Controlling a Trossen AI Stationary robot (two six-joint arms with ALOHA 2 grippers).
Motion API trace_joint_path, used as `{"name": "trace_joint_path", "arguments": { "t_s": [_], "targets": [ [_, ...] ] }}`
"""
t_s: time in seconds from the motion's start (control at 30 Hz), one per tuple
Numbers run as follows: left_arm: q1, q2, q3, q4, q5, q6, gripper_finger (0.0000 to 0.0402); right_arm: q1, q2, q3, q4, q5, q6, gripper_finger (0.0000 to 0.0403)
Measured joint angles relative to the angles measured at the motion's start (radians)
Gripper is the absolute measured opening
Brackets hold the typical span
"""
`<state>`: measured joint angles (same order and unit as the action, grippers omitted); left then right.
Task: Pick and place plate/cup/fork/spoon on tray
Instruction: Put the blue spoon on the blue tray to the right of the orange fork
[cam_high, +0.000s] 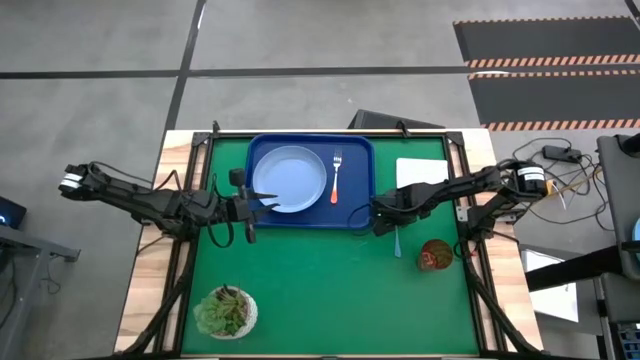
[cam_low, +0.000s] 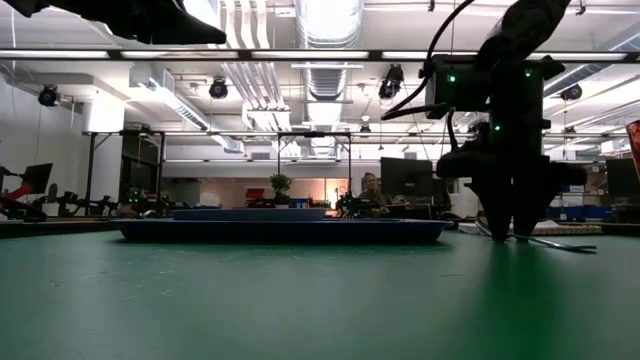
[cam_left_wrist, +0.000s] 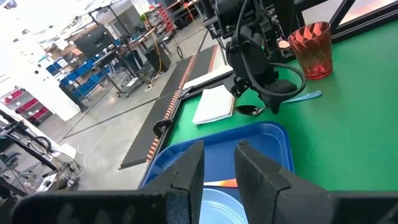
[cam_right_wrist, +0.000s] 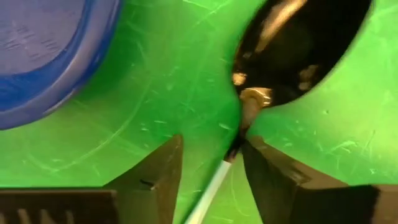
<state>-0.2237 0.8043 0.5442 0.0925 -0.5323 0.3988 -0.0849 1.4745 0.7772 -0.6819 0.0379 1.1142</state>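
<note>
The dark-blue tray lies at the table's far middle. On it are the pale-blue plate and the orange-handled fork. The blue-handled spoon lies flat on the green table, just off the tray's near right corner. The dark-red cup stands upright to its right. My right gripper is open and down at the table. Its fingers stand on either side of the spoon's neck, below the bowl. My left gripper is open and empty above the plate's near left edge. My right gripper comes from above with its fingers across the spoon's neck, one on each side. I cannot tell whether a finger touches the spoon. The spoon lies on the table.
A white square pad lies right of the tray. A potted succulent stands near the table's near left corner. The green table between the plant and the cup is bare. A person sits in the room far behind the table.
</note>
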Motion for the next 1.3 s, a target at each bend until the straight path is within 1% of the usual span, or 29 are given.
{"name": "trace_joint_path", "arguments": {
  "t_s": [0.1,0.3,0.37,0.57,0.7,0.83,0.93,1.0,1.07,1.2,1.3],
  "targets": [
    [0.000,0.000,0.000,0.000,0.000,0.000,0.0070,0.000,-0.001,-0.004,0.000,0.007,0.004,0.0116],
    [0.000,0.000,0.000,0.002,0.000,0.000,0.0070,0.000,-0.001,-0.004,0.012,0.010,0.015,0.0032],
    [0.000,0.000,0.000,0.002,0.000,0.000,0.0070,0.000,-0.002,-0.002,0.013,0.011,0.013,0.0015],
    [0.000,0.000,-0.004,0.002,0.000,0.001,0.0070,-0.002,-0.039,0.027,-0.021,0.014,0.013,0.0014],
    [0.000,0.000,-0.010,0.001,0.000,0.001,0.0070,-0.003,-0.096,0.090,-0.135,0.015,0.013,0.0013],
    [0.000,0.000,-0.012,0.001,0.000,0.001,0.0070,-0.003,-0.146,0.183,-0.218,0.080,0.012,0.0013],
    [0.000,0.000,-0.012,0.001,-0.009,0.001,0.0070,-0.003,-0.156,0.249,-0.226,0.104,0.024,0.0013],
    [0.000,0.000,-0.012,0.001,-0.028,0.005,0.0070,-0.004,-0.137,0.295,-0.229,0.105,0.033,0.0013],
    [0.000,-0.001,-0.012,0.000,-0.042,0.010,0.0070,-0.005,-0.111,0.343,-0.225,0.123,0.002,0.0013],
    [0.000,-0.003,-0.012,0.002,-0.065,0.030,0.0070,-0.015,-0.019,0.457,-0.217,0.187,-0.072,0.0013],
    [0.000,-0.005,-0.012,0.002,-0.074,0.032,0.0070,-0.037,0.063,0.551,-0.217,0.199,-0.120,0.0013]
  ]
}}
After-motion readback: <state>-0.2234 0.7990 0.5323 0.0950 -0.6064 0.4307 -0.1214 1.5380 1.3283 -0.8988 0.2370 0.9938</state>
